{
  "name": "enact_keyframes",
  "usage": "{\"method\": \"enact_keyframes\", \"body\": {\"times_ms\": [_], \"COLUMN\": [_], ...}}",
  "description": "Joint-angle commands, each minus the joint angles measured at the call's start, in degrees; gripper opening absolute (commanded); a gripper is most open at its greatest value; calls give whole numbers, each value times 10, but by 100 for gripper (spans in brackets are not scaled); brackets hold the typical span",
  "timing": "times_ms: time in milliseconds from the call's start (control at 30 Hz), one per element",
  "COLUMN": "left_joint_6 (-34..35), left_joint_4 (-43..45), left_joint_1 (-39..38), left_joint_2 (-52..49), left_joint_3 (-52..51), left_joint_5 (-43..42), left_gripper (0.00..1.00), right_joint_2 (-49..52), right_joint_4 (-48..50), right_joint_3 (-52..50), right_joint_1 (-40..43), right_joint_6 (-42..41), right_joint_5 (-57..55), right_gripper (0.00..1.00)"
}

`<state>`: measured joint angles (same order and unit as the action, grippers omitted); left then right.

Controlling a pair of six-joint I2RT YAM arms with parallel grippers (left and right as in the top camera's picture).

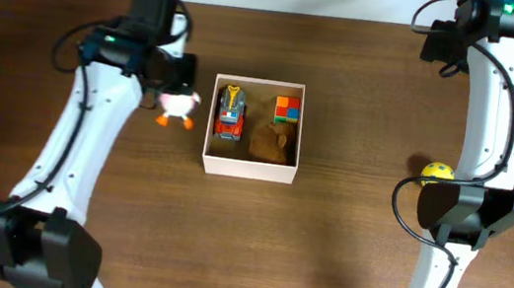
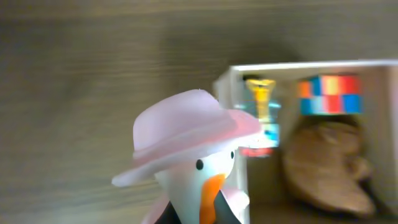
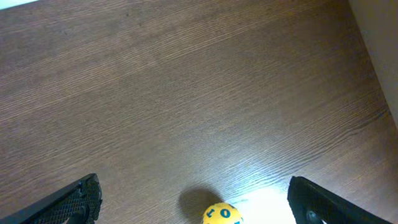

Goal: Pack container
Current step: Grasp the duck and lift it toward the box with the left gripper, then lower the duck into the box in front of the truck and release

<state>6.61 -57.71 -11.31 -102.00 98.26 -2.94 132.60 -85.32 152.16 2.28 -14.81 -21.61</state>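
Observation:
The container [image 1: 248,171] is a square cream box at mid-table; its pale wall [image 2: 292,66] shows in the left wrist view. Inside it lie a toy truck [image 1: 230,113], a colourful cube [image 1: 288,108] and a brown soft toy [image 1: 270,143]. My left gripper [image 2: 196,218] is shut on a white duck toy [image 2: 186,143] with a pink hat and orange beak. The duck [image 1: 178,106] is just left of the container's left wall. My right gripper [image 3: 199,202] stands wide open well away from a yellow ball [image 3: 222,214] with blue marks, which lies on the table.
The yellow ball [image 1: 437,171] lies right of the container, partly under the right arm [image 1: 472,207]. Brown wooden tabletop [image 1: 344,235] surrounds the container. The left arm [image 1: 78,140] reaches in from the lower left.

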Motion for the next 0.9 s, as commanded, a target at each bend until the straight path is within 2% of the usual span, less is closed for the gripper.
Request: {"method": "enact_keyframes", "body": {"times_ms": [0, 100, 300, 433, 867], "left_joint_6": [-52, -88, -102, -123, -128], "left_joint_4": [11, 24, 31, 37, 39], "left_joint_1": [-38, -66, -107, -111, -111], "left_joint_2": [8, 8, 2, -18, -87], "left_joint_3": [9, 9, 6, -7, -10], "left_joint_5": [-33, -33, -33, -33, -35], "left_gripper": [2, 2, 2, 2, 2], "right_joint_2": [-13, -13, -13, -13, -13], "right_joint_4": [0, 0, 0, 0, 0], "right_joint_3": [10, 10, 10, 10, 10], "right_joint_1": [4, 4, 4, 4, 4], "right_joint_6": [-5, -5, -5, -5, -5], "right_joint_5": [-5, -5, -5, -5, -5], "right_gripper": [99, 99, 99, 99, 99]}}
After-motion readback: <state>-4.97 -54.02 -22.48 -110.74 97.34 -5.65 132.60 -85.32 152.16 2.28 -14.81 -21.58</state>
